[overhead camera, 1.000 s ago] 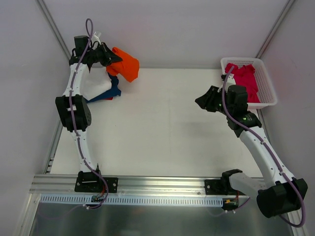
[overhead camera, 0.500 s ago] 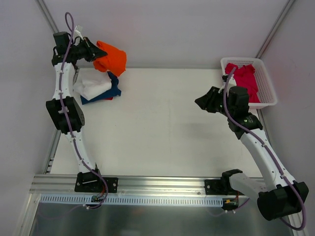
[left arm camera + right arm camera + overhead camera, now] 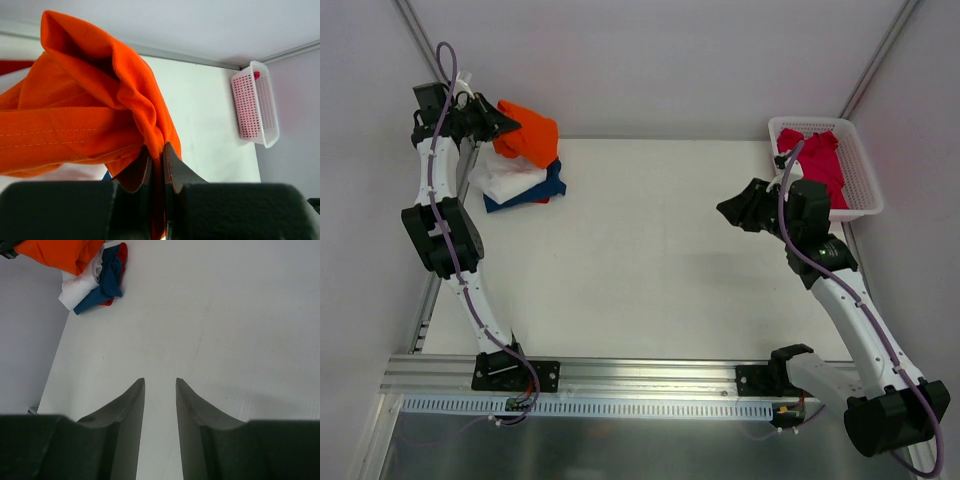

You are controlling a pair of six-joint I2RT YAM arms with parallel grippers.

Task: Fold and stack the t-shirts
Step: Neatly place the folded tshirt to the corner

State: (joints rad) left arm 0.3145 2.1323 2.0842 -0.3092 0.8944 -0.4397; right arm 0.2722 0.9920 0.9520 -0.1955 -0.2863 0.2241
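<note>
My left gripper is shut on the bright orange t-shirt and holds it bunched in the air at the far left corner, over a small pile of a white t-shirt and a navy blue t-shirt. In the left wrist view the orange t-shirt is pinched between the two fingertips. A crimson-pink t-shirt lies in the white mesh basket at the far right. My right gripper hangs open over bare table, with nothing between its fingers.
A bit of red cloth pokes out beside the navy shirt in the pile. The white table meets walls at the back and both sides. A metal rail with the arm bases runs along the near edge.
My left gripper has carried the orange t-shirt to the left, away from above the pile's right side. The right arm has barely moved.
</note>
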